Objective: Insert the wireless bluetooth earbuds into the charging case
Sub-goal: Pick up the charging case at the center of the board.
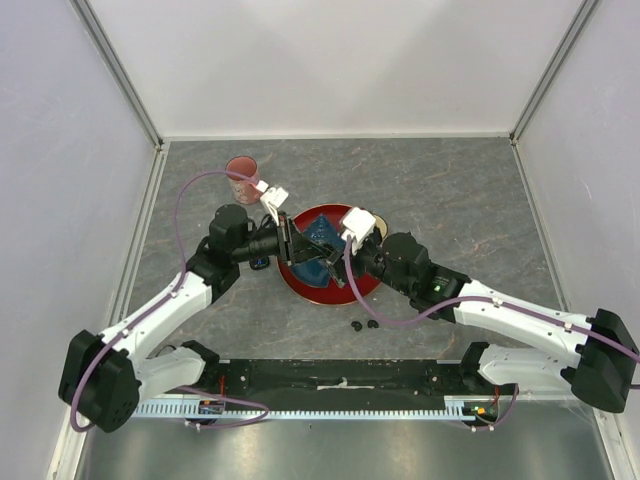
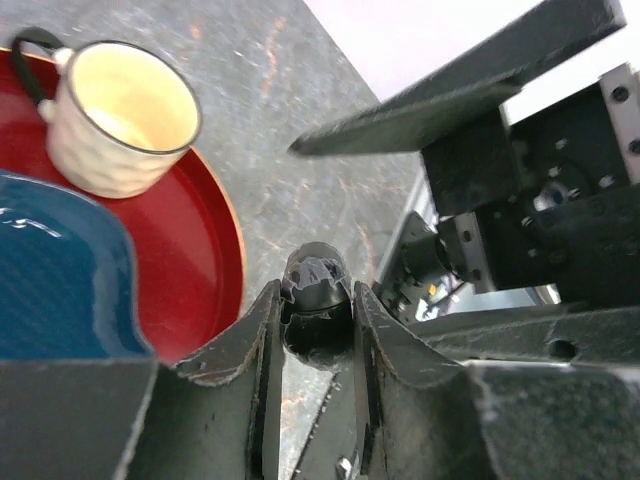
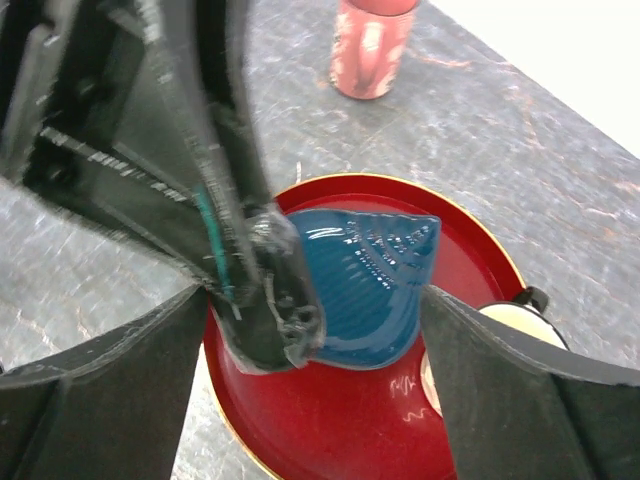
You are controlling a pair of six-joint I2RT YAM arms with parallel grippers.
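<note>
My left gripper [image 2: 318, 292] is shut on a black oval charging case [image 2: 318, 272] and holds it above the table; in the top view the gripper's fingers are over the middle of the red plate. My right gripper [image 3: 315, 300] is wide open and empty, and its fingers straddle the left gripper's fingers [image 3: 272, 290]. In the top view it [image 1: 335, 268] is over the plate. Two tiny black earbuds [image 1: 357, 325] [image 1: 373, 323] lie on the table in front of the plate. I see no other earbuds.
A red plate [image 1: 368, 285] [image 3: 350, 420] holds a blue shell-shaped dish [image 3: 375, 275] [image 2: 60, 280] and a cream cup [image 2: 120, 115]. A pink cup [image 1: 242, 178] [image 3: 370, 45] stands at the back left. White walls enclose the table.
</note>
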